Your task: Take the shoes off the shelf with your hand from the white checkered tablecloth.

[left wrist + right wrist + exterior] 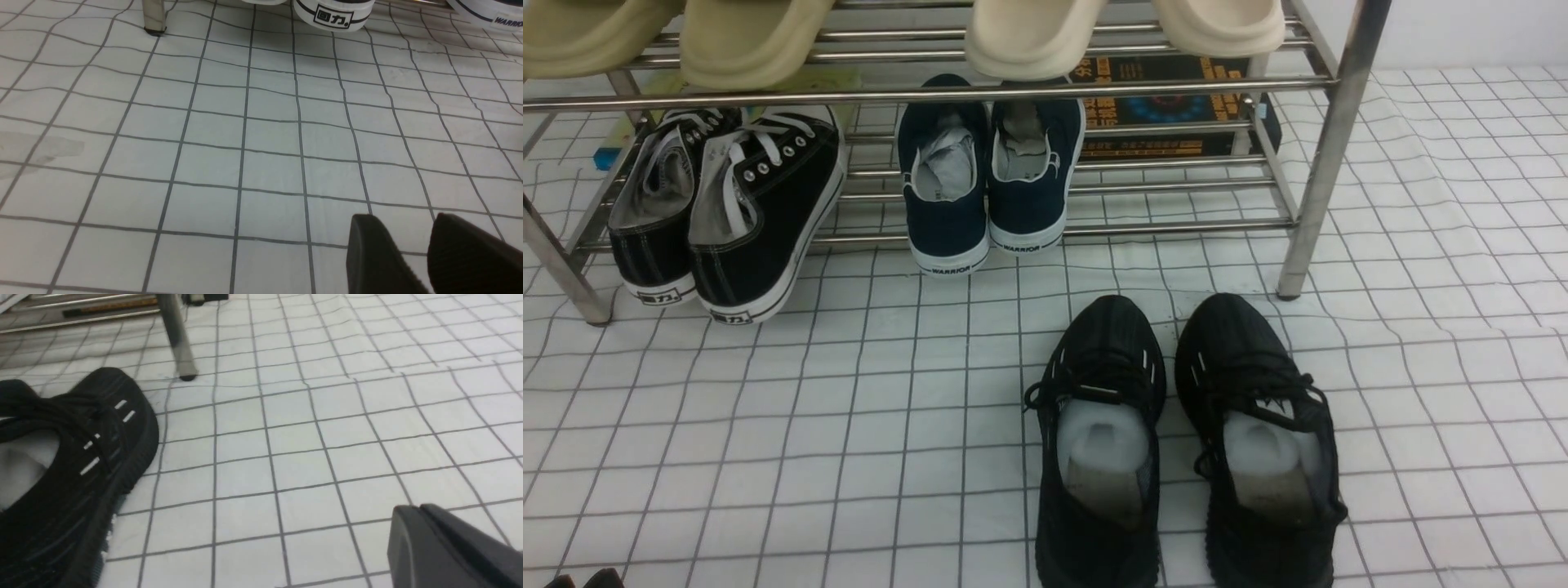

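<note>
Matte black, wedge-shaped gripper fingers (380,253).

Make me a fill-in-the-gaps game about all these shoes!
The black knit sneakers sit on the ____ tablecloth.
The navy pair says ____ on its heels.
The black-and-white canvas sneakers rest on the rack's ____ bars.
The right gripper holds ____.

Missing words: checkered; WARRIOR; lowest; nothing

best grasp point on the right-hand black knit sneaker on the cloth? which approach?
Probably the heel collar of the right black sneaker, coming from above on the robot's side. It sits upright, heel toward the robot and toe toward the chrome rack, so the collar rim is exposed. Paper stuffing fills the opening and laces cover the tongue, leaving little room for a finger inside.
</note>
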Motion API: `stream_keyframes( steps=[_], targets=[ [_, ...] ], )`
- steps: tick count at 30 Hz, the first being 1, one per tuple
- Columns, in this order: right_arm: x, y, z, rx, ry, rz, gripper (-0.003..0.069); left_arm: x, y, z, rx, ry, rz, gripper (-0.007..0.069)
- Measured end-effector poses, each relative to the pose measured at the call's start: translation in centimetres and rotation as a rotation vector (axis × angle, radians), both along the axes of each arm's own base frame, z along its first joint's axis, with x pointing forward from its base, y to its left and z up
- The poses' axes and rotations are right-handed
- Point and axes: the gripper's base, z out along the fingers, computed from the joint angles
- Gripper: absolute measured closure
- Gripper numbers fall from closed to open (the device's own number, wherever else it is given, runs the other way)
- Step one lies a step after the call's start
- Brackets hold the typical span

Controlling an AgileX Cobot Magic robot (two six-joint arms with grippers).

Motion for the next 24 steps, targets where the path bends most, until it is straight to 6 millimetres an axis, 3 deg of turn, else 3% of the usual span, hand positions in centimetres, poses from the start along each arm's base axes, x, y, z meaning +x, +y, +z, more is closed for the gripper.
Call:
stream_keyframes(
  steps=[24],
  targets=[
    [-0.07, 0.55, -0.05, -0.049, 0.019, 0.110, 0.0621, 0.00, 0.00, 0.00, 0.000, 0.000, 0.000, 0.0385]
  ],
)
